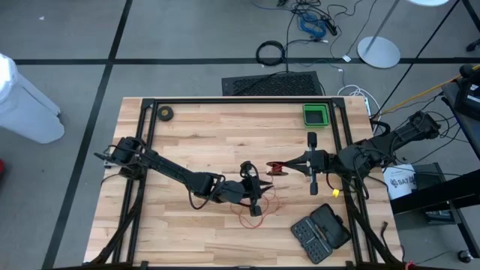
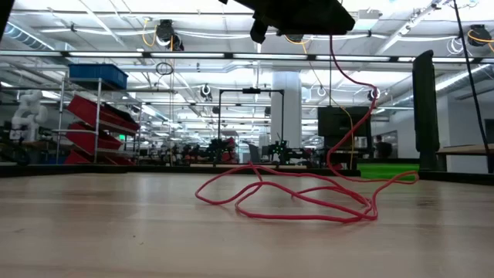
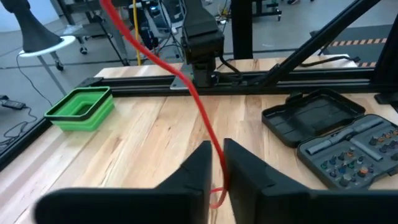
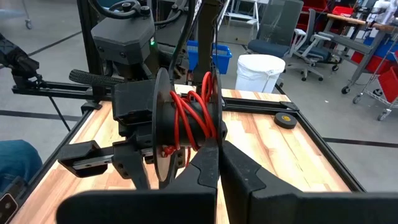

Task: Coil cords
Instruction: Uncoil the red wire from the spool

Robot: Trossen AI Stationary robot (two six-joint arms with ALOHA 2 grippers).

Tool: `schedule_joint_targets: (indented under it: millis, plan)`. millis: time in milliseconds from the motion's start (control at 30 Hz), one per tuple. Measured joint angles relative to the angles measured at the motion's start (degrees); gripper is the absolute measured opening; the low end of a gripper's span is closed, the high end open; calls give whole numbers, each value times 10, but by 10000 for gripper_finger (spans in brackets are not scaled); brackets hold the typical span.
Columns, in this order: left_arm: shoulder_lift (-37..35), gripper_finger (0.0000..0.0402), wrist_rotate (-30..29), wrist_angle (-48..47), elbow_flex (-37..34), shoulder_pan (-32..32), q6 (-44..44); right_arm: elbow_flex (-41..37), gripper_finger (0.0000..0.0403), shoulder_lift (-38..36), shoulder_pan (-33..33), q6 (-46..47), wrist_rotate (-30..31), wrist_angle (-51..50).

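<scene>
The cord (image 3: 200, 109) passes between the fingers (image 3: 199, 171) of the left gripper (image 1: 256, 196) and runs up from them to the reel (image 4: 186, 121), which sits just before the fingertips of the right gripper (image 1: 289, 163). Loose loops of the cord lie on the table (image 1: 202, 135) below the left fingers. Beyond these fingers the tool case (image 3: 333, 140) lies to one side and the tray (image 3: 81, 107) to the other.

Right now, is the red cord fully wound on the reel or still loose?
Partly wound: some red cord wraps the reel, but loops lie loose on the table.
</scene>
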Motion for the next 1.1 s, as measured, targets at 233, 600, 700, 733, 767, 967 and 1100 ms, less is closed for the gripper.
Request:
schedule_joint_targets:
  millis: [233, 600, 700, 733, 767, 967, 1100]
  plan:
    - [-23, 9, -9, -66, 0, 0, -3, 0, 0, 0, 0, 7, 0, -3]
    - [-117, 4, -42, -199, 0, 0, -5, 0, 0, 7, 0, 102, 1, -64]
    - [-139, 4, -43, -232, 0, -3, -5, 0, 0, 22, 0, 122, 1, -77]
    - [-146, 4, -45, -245, 0, -3, -5, 0, 0, 28, 0, 124, 1, -75]
    - [-152, 3, -48, -256, 0, -3, -5, 0, 0, 34, 0, 125, 1, -72]
    - [-182, 3, -58, -287, 0, -3, 1, 0, 0, 69, -4, 126, 6, -60]
    - [-193, 3, -47, -280, 0, -4, 17, 0, 0, 86, -14, 136, 33, -59]
